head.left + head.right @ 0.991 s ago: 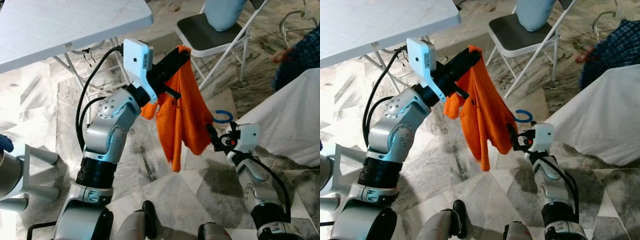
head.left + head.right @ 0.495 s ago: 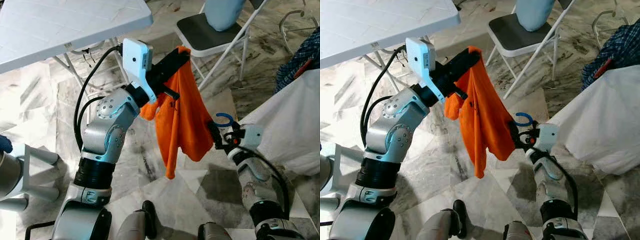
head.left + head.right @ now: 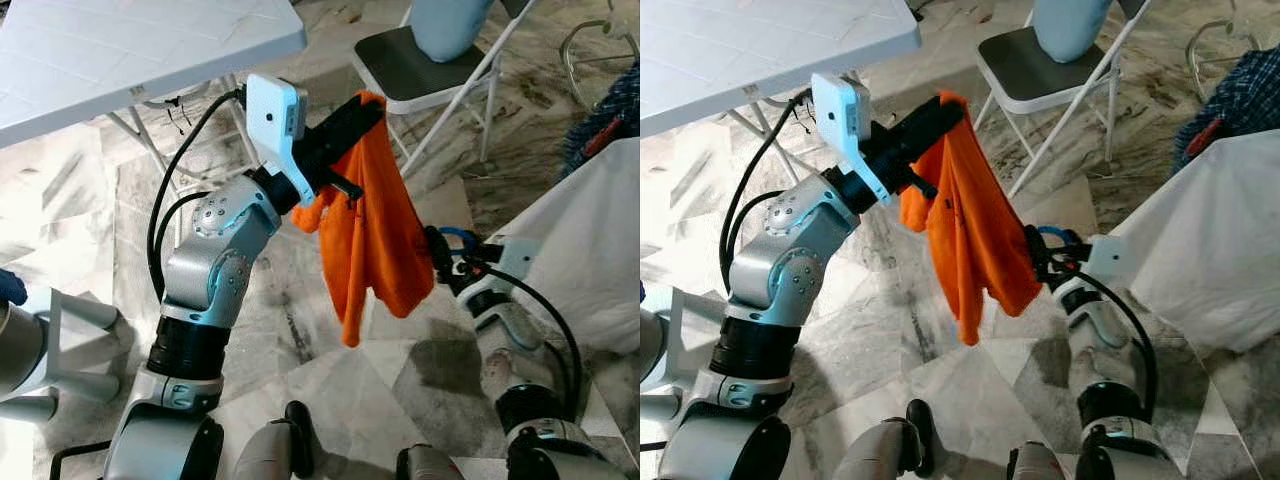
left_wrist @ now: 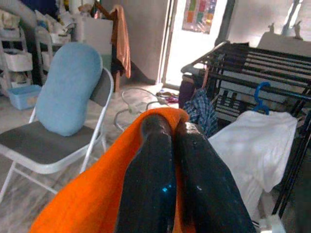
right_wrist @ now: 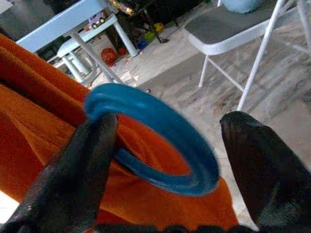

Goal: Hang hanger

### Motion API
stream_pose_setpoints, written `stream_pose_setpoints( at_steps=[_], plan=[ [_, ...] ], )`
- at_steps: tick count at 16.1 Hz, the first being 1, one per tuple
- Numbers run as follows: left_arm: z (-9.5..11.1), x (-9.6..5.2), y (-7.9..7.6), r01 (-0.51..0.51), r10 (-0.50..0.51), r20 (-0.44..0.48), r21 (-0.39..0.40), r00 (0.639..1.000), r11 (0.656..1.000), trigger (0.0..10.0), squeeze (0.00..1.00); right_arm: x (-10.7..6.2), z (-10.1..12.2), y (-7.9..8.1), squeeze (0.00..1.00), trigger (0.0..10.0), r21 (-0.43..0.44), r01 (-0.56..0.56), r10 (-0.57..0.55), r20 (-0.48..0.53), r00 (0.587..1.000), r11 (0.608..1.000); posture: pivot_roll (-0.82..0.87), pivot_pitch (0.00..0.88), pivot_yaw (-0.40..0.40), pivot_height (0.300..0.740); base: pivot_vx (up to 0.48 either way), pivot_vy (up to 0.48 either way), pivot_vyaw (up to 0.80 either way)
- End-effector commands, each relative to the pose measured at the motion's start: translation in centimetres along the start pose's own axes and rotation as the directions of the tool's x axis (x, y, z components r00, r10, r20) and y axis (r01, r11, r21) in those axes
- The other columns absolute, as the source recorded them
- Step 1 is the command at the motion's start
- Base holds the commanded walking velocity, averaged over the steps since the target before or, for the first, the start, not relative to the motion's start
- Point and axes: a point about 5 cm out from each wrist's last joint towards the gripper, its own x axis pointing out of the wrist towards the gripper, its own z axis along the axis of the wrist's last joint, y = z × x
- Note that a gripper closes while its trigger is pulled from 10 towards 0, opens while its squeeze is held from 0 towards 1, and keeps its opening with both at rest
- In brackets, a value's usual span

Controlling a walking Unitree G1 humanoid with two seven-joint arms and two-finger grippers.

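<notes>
Pinching orange shirt in closed left end effector; right end effector gaping around blue hanger hook.

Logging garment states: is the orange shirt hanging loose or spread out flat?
Hanging loose. The orange shirt drapes crumpled from the left gripper, whose fingers are shut on its top edge, its lower end dangling above the floor.
</notes>
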Motion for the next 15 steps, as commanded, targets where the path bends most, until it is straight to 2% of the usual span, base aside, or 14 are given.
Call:
stream_pose_setpoints(
  at_steps=[1, 6, 10, 12, 15],
  plan=[
    [1.4, 0.0, -0.1, 0.019, -0.020, 0.041, 0.033, 0.999, 0.999, 4.3, 0.00, 0.0, -0.7, 0.6, 0.00, 0.0, 0.018, -0.019, 0.019, -0.023, 1.000, 1.000, 0.05, 0.205, 0.154, 0.740, 0.000, 0.000, 0.00],
    [2.1, -0.1, 0.3, 0.002, -0.005, 0.055, 0.042, 0.998, 0.999, 4.4, 0.00, -0.3, -1.5, 0.6, 0.00, 0.0, 0.031, -0.040, 0.042, -0.060, 0.997, 0.999, 0.06, 0.203, 0.146, 0.740, 0.000, 0.000, 0.00],
    [2.5, 0.0, 0.8, -0.012, 0.009, 0.064, 0.052, 0.998, 0.999, 4.5, 0.00, -1.2, -3.2, 1.1, 0.00, 0.0, 0.060, -0.096, 0.103, -0.123, 0.987, 0.994, 0.06, 0.200, 0.149, 0.740, 0.000, 0.000, 0.00],
    [2.6, 0.0, 1.3, -0.019, 0.016, 0.062, 0.062, 0.998, 0.998, 4.5, 0.00, -1.8, -3.6, 1.0, 0.00, 0.0, 0.067, -0.113, 0.122, -0.138, 0.983, 0.991, 0.05, 0.198, 0.151, 0.740, 0.000, 0.000, 0.00],
    [2.6, 0.0, 1.9, -0.041, 0.036, 0.061, 0.073, 0.997, 0.997, 4.6, 0.00, -2.5, -3.5, -0.1, 0.00, 0.0, 0.049, -0.093, 0.099, -0.136, 0.986, 0.994, 0.04, 0.196, 0.150, 0.740, 0.000, 0.000, 0.00]
  ],
)
